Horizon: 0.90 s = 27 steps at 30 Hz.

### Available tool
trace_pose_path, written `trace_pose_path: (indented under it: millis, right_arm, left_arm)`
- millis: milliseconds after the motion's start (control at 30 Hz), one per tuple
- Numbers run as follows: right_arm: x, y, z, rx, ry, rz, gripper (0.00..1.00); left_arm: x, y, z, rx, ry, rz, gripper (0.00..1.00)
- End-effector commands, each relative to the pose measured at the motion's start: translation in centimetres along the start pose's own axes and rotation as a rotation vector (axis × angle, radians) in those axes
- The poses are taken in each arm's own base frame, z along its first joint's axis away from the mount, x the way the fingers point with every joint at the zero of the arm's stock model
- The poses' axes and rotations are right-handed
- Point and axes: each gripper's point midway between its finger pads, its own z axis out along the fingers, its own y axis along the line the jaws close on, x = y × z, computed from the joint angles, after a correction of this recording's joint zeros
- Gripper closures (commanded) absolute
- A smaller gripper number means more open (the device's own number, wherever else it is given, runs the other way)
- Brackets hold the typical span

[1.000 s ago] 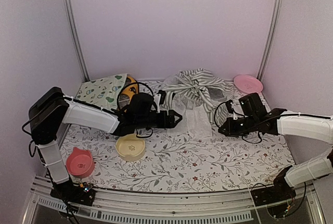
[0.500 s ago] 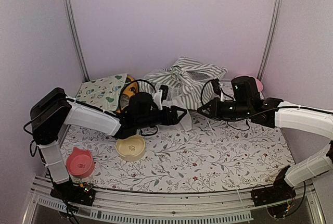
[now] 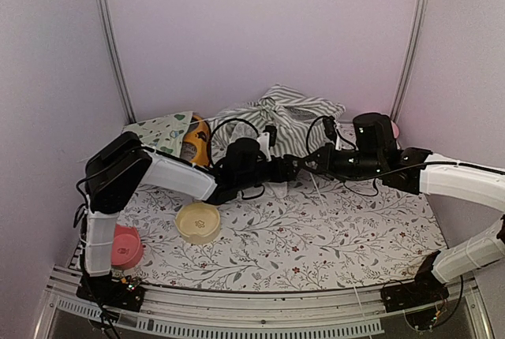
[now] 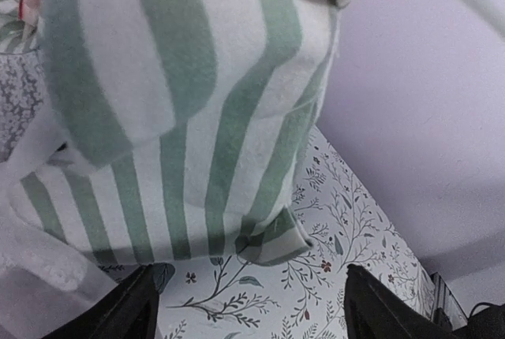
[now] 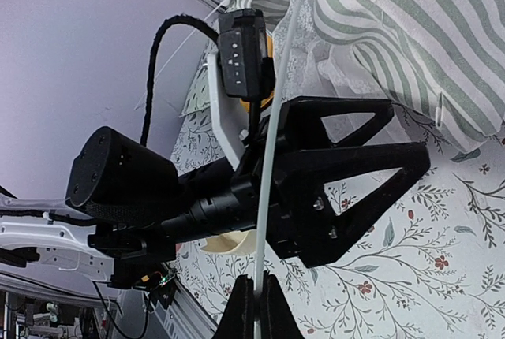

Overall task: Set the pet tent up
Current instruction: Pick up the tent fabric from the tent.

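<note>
Here's the grey-green and white striped fabric pet tent (image 3: 284,114), slumped in a heap at 12 o'clock on the floral-print table (image 3: 316,236). It is not standing and no cone shape shows, so I'd call this job early, with most of it left. The 2 arms meet at the table's centre, just on the 6 o'clock side of that heap. The right gripper (image 3: 313,162) is clamped tight on 1 thin white flexible pole (image 5: 272,142). The left gripper (image 3: 293,167) is spread wide with nothing in it. What's left, as I judge it: fan the poles out, lift the peak and get the fabric taut. The overhead view gives the whole layout, with the round yellow bowl (image 3: 198,222) at 8 o'clock, well apart from the tent, but the pole shows only in part there. The right wrist view fills that in: the pole runs from the pinched fingertips up into the striped cloth, crossing in front of the left gripper's splayed black fingers. The left wrist view adds something neither other view shows: a striped panel hanging right ahead of the open fingers, its hemmed lower corner over the tabletop, untouched.
</note>
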Motion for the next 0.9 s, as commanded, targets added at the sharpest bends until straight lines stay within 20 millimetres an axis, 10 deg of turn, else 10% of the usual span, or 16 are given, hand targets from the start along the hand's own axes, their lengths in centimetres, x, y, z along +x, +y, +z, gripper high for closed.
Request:
trace_pose_path:
  millis: [0, 267, 500, 867]
  right_arm:
    - [-3.4, 4.8, -2.1, -0.127, -0.12, -0.058, 1.0]
    - [-3.1, 4.4, -2.9, -0.099, -0.137, -0.039, 1.0]
    - [-2.4, 1.6, -3.2, -0.004, -0.166, -0.008, 1.0]
    - [-0.1, -4.3, 0.0, 0.158, -0.13, -0.011, 0.93]
  left_arm:
    - [0.5, -1.0, 1.9, -0.007, -0.036, -0.005, 0.16]
    - [0.7, -0.1, 4.1, -0.072, -0.086, -0.046, 0.3]
    - [0.2, -1.9, 2.6, -0.046, -0.137, 0.074, 1.0]
    - [5.0, -3.3, -4.8, -0.01, -0.033, 0.153, 1.0]
